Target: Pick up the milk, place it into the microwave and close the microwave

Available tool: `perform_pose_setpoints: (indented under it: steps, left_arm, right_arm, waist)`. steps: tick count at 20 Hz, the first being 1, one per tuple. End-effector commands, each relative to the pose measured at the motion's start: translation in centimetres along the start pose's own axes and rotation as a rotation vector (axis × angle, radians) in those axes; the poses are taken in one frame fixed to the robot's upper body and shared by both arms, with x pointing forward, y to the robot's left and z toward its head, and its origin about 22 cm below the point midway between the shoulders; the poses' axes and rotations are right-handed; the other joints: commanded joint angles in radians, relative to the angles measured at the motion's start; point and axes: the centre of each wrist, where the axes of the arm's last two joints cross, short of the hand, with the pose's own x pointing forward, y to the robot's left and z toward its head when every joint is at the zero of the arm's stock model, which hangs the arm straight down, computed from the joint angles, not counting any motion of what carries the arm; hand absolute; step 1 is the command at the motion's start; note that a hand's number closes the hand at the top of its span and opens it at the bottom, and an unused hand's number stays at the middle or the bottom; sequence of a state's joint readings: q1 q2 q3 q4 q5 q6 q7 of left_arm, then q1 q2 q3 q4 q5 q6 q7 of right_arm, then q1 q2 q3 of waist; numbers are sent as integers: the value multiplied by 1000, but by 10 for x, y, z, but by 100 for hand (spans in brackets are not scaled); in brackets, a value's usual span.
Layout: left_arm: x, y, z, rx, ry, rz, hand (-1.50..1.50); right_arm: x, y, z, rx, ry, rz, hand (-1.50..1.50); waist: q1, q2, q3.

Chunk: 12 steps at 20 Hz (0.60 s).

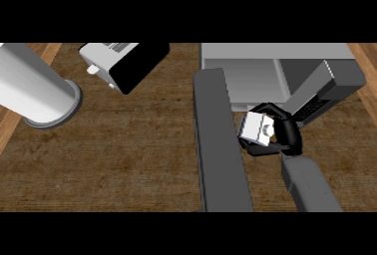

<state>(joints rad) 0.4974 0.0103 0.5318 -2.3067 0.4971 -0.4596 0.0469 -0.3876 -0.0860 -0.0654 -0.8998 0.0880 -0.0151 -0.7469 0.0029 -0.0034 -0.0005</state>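
Head view | your right hand [285, 133] has fingers curled round the milk [256, 126], held just in front of the open microwave [254, 79], beside its door [221, 144] | left hand out of sight

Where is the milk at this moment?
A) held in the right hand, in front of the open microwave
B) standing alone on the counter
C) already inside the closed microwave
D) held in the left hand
A: the right hand curls round the milk, just outside the microwave, whose door stands open.
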Motion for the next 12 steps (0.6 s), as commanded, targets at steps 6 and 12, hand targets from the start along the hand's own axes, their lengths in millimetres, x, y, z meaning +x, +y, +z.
perform_pose_setpoints:
  steps: [6,12]
  left_arm:
    - [-12,17,-2,24,8,-4,-150]
    - [-13,13,-1,-1,3,-1,-150]
  right_arm:
    - [21,28,-74,-3,1,197,150]
    - [26,43,-113,1,45,319,150]
  waist:
    - [17,7,0]
    - [38,13,1]
